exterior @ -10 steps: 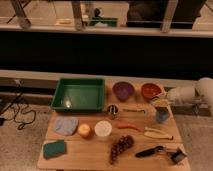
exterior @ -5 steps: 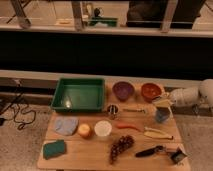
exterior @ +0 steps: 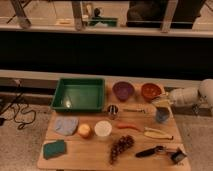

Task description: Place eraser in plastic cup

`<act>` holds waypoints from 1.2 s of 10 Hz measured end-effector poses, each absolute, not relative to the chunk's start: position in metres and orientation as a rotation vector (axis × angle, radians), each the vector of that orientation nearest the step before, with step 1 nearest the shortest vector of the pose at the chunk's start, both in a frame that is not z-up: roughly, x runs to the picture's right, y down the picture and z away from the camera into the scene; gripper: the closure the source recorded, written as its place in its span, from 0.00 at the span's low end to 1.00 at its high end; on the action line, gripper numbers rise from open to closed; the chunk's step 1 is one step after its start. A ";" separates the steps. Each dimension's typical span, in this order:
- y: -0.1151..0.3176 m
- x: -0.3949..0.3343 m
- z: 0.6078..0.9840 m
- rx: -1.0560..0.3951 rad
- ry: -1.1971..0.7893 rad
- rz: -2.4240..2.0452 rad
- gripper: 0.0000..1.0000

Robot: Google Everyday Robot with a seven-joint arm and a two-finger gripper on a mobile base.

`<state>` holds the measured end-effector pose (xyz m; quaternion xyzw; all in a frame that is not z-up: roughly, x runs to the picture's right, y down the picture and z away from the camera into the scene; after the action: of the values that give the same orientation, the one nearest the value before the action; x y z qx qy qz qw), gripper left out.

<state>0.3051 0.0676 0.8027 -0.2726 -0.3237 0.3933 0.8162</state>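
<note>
The small blue-grey plastic cup (exterior: pixel 162 116) stands upright near the right edge of the wooden table (exterior: pixel 90 159). My gripper (exterior: pixel 162 103) reaches in from the right on a white arm (exterior: pixel 189 95) and hangs just above the cup, in front of the orange bowl (exterior: pixel 151 91). I cannot make out the eraser; whether it is in the gripper is hidden from me. The shiny steel cup (exterior: pixel 113 111) stands mid-table, and the wider white tub (exterior: pixel 103 128) sits in front of it.
A green tray (exterior: pixel 80 94) is at the back left, and a purple bowl (exterior: pixel 123 90) is beside the orange one. A blue cloth (exterior: pixel 66 125), an orange fruit (exterior: pixel 85 131), a green sponge (exterior: pixel 54 148), grapes (exterior: pixel 121 146), a banana (exterior: pixel 157 133) and a black tool (exterior: pixel 150 151) lie along the front.
The arm has sunk very slightly toward the plastic cup. Nothing on the table has moved.
</note>
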 end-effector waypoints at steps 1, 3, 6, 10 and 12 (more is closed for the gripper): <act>0.067 0.304 0.803 -0.582 -0.691 0.837 1.00; 0.067 0.304 0.803 -0.582 -0.690 0.837 1.00; 0.068 0.304 0.803 -0.583 -0.690 0.837 1.00; 0.069 0.304 0.804 -0.584 -0.690 0.838 1.00; 0.069 0.304 0.804 -0.584 -0.690 0.838 0.98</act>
<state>0.3042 0.0688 0.8038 -0.2740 -0.3237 0.3931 0.8159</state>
